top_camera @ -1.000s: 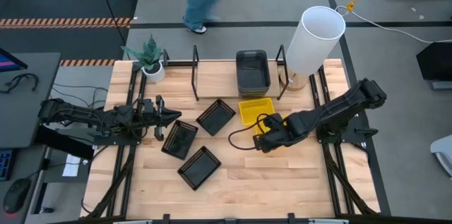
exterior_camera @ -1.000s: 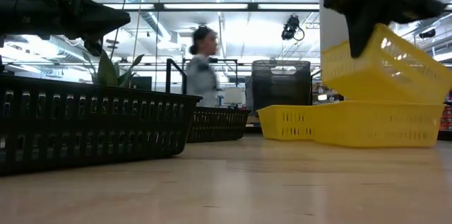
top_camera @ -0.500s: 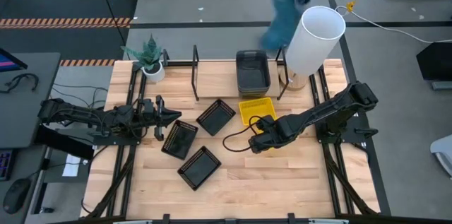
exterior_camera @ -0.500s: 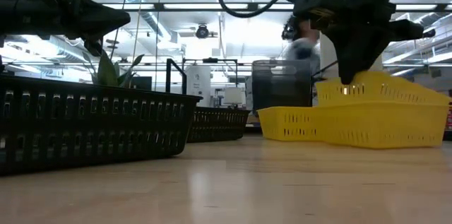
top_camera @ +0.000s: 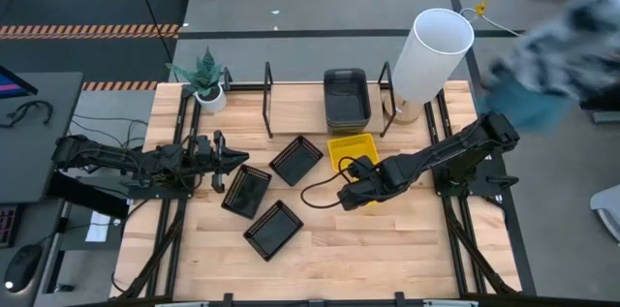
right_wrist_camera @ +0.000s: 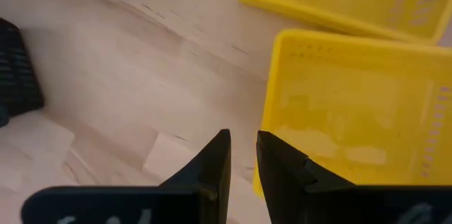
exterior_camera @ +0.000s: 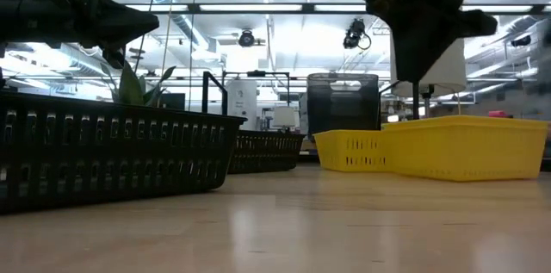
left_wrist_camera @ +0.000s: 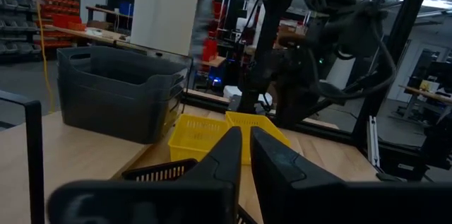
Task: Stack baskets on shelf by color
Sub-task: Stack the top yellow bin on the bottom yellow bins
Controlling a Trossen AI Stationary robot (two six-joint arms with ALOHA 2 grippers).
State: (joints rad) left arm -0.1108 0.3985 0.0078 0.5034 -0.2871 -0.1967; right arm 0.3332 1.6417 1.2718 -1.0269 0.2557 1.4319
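High view: right claw (top_camera: 355,194), nearly pressed together, hovers beside yellow baskets (top_camera: 351,150); left claw (top_camera: 225,159) closed near black baskets (top_camera: 247,191).

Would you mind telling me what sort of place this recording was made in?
Probably a robotics lab or workshop: stocked shelving racks line the background, ceiling strip lights run overhead, and a desk with a mouse sits beside the wooden table.

We find no text, label, brand, number or sign that can be read in any of the four views. The baskets, the shelf, the tabletop and both arms carry no lettering that we can make out, and anything in the room behind is too small or too blurred for us to read.
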